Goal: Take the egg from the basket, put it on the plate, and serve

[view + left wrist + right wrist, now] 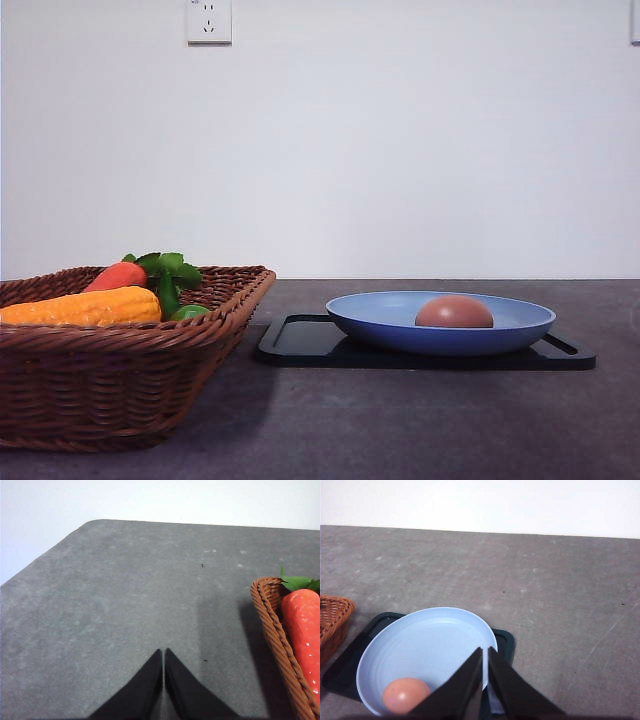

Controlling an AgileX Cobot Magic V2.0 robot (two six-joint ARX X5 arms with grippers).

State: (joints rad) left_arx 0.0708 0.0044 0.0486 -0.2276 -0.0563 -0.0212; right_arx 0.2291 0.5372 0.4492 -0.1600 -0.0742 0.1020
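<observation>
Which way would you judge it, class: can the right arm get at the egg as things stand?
Probably yes. The egg lies uncovered in the plate, and the right gripper, jaws shut, hangs just above the plate beside it. Nothing stands between them, but it must open first.

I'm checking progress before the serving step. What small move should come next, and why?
Probably open the right gripper and lower it toward the rim of the plate. The egg already lies in the plate, on the black tray, so only serving seems left; both grippers look shut and empty.
</observation>
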